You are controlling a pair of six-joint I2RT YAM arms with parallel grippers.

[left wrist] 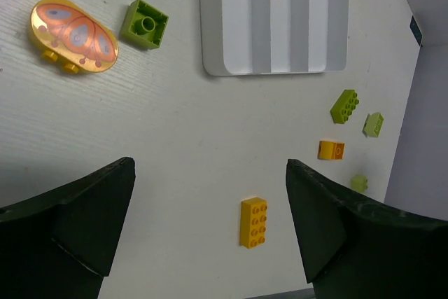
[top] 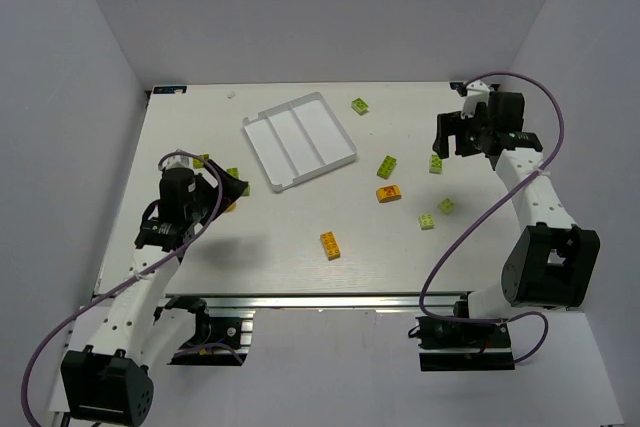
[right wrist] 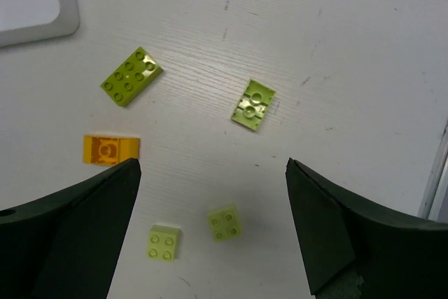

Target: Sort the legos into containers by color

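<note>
The white three-compartment tray [top: 300,140] lies empty at the back centre, and its near end shows in the left wrist view [left wrist: 273,19]. My left gripper [top: 225,190] is open and empty above the table. In its wrist view [left wrist: 210,225], an orange-yellow brick [left wrist: 253,223] lies between the fingers, far below. My right gripper [top: 455,132] is open and empty at the back right. In its wrist view [right wrist: 210,229], a pale green 2x2 brick [right wrist: 225,223] lies below, with another [right wrist: 163,242] beside it. Lime bricks [top: 386,166] [top: 437,163] and an orange one [top: 388,193] lie right of the tray.
An orange oval butterfly piece [left wrist: 73,35] and an upturned green brick [left wrist: 144,24] lie left of the tray. A lone green brick [top: 359,105] sits near the back edge. White walls enclose the table. The table's right edge [right wrist: 434,173] is close to the right gripper.
</note>
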